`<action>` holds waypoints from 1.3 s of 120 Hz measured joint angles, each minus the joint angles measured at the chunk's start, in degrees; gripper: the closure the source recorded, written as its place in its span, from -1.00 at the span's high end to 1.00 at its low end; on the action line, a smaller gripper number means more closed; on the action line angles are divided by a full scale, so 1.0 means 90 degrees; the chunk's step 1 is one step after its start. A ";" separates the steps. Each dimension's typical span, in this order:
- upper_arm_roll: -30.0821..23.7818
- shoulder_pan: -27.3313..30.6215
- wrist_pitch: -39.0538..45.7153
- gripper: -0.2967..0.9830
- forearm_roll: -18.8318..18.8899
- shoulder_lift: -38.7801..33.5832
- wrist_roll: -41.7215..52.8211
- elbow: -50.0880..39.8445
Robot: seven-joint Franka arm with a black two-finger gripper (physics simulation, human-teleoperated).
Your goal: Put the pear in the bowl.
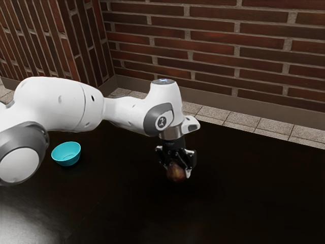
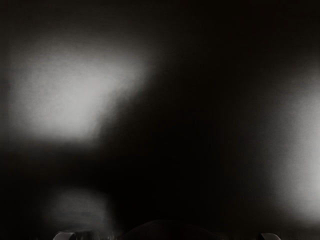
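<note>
A dark, red-brown pear (image 1: pixel 176 174) sits directly beneath the wrist of a white robotic arm (image 1: pixel 58 104), outside the bowl; whether it rests on the tabletop or hangs just above cannot be told. Nor can it be told whether the fingers (image 1: pixel 177 170) are clamped on the fruit or loose around it. The job appears to be at the pickup, its first half. Next, by all appearances, comes making sure of the grip, then a lift high enough to clear the rim and a swing back toward the exterior view's left, where the turquoise bowl (image 1: pixel 66 154) stands upright and well apart from the pear, near the arm's heavy grey joint (image 1: pixel 23 152).

The tabletop (image 1: pixel 254 203) is black and glossy, with a pale sheen (image 1: pixel 20 218) in the exterior view's lower left corner. Beyond its far edge run speckled floor tiles (image 1: pixel 241 121), then a plain brown baseboard (image 1: pixel 264 109) and red brick walls (image 1: pixel 218 46) meeting at a corner.
</note>
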 joint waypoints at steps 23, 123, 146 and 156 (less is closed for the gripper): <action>0.0161 0.0466 -0.1154 0.04 0.0049 0.0000 0.0038 0.0593; -0.2334 0.5730 -0.3900 0.04 0.2019 0.1063 0.0219 0.2821; -0.2488 0.6259 -0.4063 0.04 0.2375 0.1111 0.0244 0.2885; -0.2480 0.6325 -0.4085 0.04 0.2427 0.1107 0.0255 0.2708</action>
